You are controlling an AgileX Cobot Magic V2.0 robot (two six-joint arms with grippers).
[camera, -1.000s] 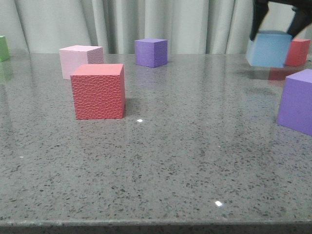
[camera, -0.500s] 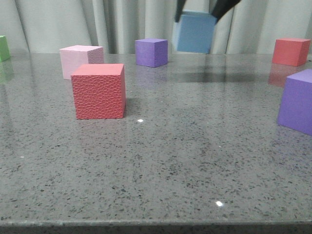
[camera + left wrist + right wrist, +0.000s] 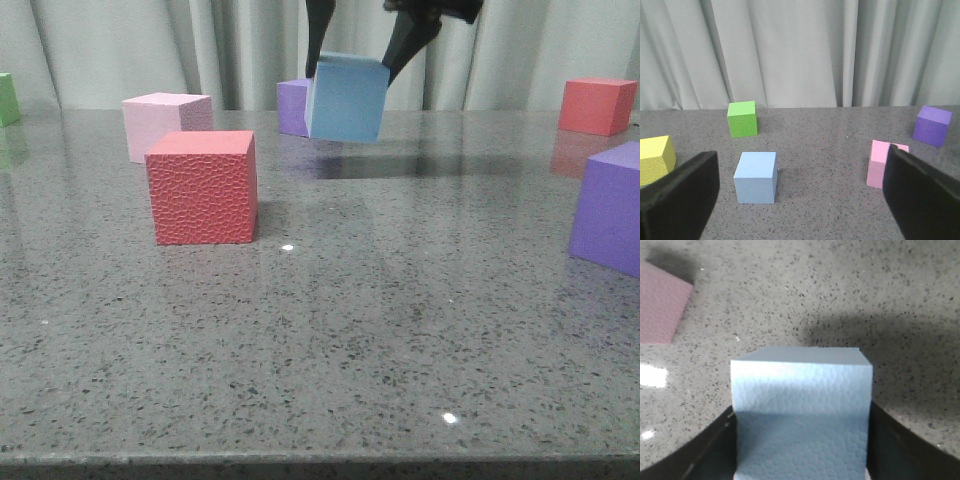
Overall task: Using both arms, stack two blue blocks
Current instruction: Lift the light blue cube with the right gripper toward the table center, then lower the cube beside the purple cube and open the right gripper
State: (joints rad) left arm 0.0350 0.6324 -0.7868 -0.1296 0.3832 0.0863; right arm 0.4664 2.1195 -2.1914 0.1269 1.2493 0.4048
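Observation:
A sky-blue block with a pebbly face hangs slightly tilted above the back middle of the table. My right gripper is shut on it from above, its dark fingers pressing on two opposite sides. The right wrist view shows the same block filling the gap of the right gripper. A second blue block rests on the table in the left wrist view. It lies ahead of my left gripper, nearer one finger; that gripper is open and holds nothing. The front view shows neither this block nor the left gripper.
A red textured cube and a pink cube stand left of centre. A purple cube sits just behind the held block. A red cube and a purple cube are at the right. Green, yellow and pink cubes surround the second block.
My right gripper has carried the blue block from the far right, across the back of the table to the left, and lowered it in front of the purple cube.

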